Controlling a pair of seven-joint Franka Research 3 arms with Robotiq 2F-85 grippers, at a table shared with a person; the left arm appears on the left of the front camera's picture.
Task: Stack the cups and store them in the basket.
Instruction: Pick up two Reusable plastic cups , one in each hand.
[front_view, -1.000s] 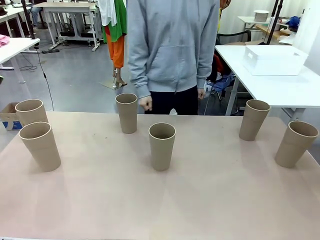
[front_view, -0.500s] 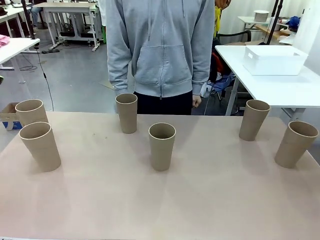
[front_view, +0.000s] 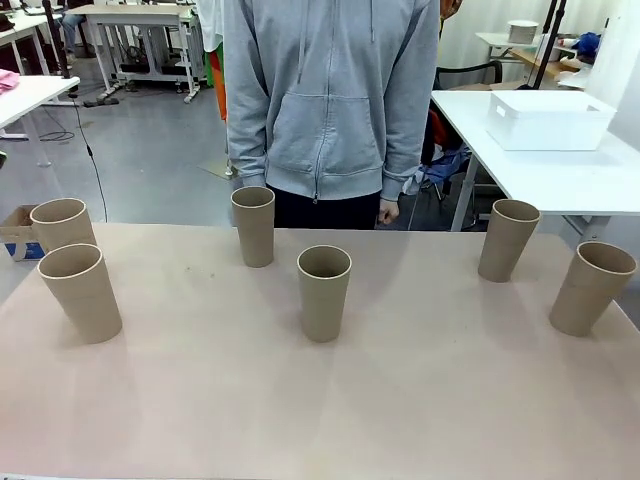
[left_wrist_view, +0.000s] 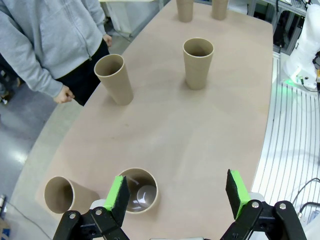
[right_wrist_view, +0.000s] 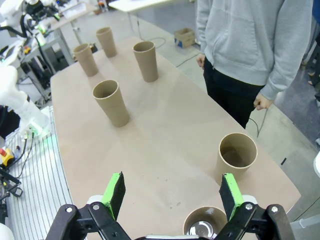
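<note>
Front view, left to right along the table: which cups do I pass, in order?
Front left cup → rear middle cup → centre cup → rear right cup → far right cup. The rear left cup overlaps the front left one, so it is left out.

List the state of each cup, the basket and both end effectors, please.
Back left cup: upright, unstacked.
Front left cup: upright, unstacked.
Back middle cup: upright, unstacked.
Front middle cup: upright, unstacked.
Back right cup: upright, unstacked.
Front right cup: upright, unstacked.
Basket: on the neighbouring table, inside hidden.
Left end effector: open, empty.
Right end effector: open, empty.
</note>
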